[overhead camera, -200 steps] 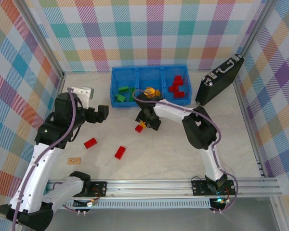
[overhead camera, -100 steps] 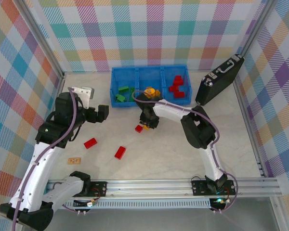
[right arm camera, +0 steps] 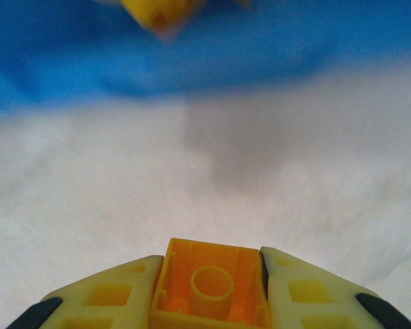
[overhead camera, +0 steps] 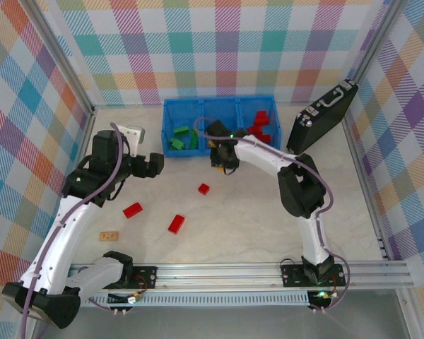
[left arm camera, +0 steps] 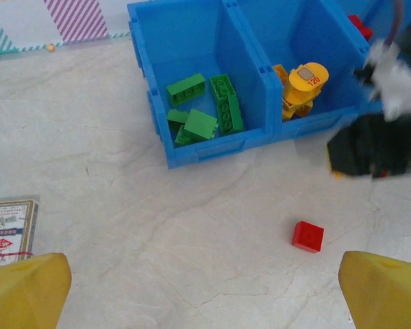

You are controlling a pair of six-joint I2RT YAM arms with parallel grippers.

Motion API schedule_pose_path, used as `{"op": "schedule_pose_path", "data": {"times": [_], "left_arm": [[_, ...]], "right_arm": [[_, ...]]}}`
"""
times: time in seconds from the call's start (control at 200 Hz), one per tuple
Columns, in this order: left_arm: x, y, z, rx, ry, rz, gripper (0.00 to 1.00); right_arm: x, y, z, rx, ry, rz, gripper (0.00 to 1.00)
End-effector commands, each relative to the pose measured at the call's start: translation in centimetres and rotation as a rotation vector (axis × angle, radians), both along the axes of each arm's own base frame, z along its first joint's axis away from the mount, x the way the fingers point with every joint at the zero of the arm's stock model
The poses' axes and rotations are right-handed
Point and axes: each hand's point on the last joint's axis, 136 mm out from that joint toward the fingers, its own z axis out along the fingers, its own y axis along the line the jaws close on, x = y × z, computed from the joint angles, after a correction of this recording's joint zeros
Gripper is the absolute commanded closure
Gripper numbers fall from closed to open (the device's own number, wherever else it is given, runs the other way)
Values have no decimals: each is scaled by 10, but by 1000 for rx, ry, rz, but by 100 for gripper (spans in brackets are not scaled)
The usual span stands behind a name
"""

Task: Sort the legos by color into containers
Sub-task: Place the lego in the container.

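Fingers (right arm camera: 109, 298) of the right gripper (right arm camera: 209, 295) are clenched on an orange brick (right arm camera: 211, 274) at the bottom centre of the wrist frame. The brick's hollow underside, with one round tube, faces the camera. Past it lies the pale table (right arm camera: 89, 192), then the blurred wall of the blue tray (right arm camera: 315, 41) across the top. In the overhead frame this gripper (overhead camera: 222, 159) sits just above centre, close in front of the tray's (overhead camera: 219, 102) middle compartment; the brick is lifted clear of the table.

The left gripper (left arm camera: 205, 295) is released, its yellow fingertips (left arm camera: 24, 291) spread to the bottom corners of its wrist frame. Overhead it (overhead camera: 153, 164) hangs left of centre, near the tray's left front corner.

Between the two grippers and lower in the frame, a small red brick (overhead camera: 204, 188) lies alone on the table. Two larger red bricks (overhead camera: 133, 210) (overhead camera: 176, 224) lie further down and to the left, well apart from the tray.

Green bricks (left arm camera: 205, 113) fill the tray's left compartment, orange-yellow bricks (left arm camera: 298, 89) the middle one, and red bricks (overhead camera: 260, 127) the right.

A tan wooden tile (overhead camera: 109, 235) lies at lower left, and a black case (overhead camera: 321, 116) leans at upper right, beside the tray.
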Motion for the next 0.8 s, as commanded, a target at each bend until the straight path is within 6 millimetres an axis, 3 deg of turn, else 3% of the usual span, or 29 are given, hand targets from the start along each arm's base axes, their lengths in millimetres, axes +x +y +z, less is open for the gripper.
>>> {"op": "schedule_pose_path", "data": {"times": [0.0,0.165,0.43,0.525,0.645,0.795], "left_arm": [[-2,-5,-3,-24,19,-11,0],[2,-2,-5,-1,45,5,0],[8,1,-13,33,71,18,0],[11,-1,-11,38,84,13,0],[15,-2,-7,41,79,11,0],[18,-5,-11,36,89,3,0]], "right_arm": [[46,-7,72,-77,-243,163,72],[97,-12,67,-37,-244,171,71],[149,-13,48,-11,-286,177,72],[157,-15,39,-37,-291,179,67],[159,-17,34,-54,-290,187,49],[160,-17,44,-50,-313,198,37]]}}
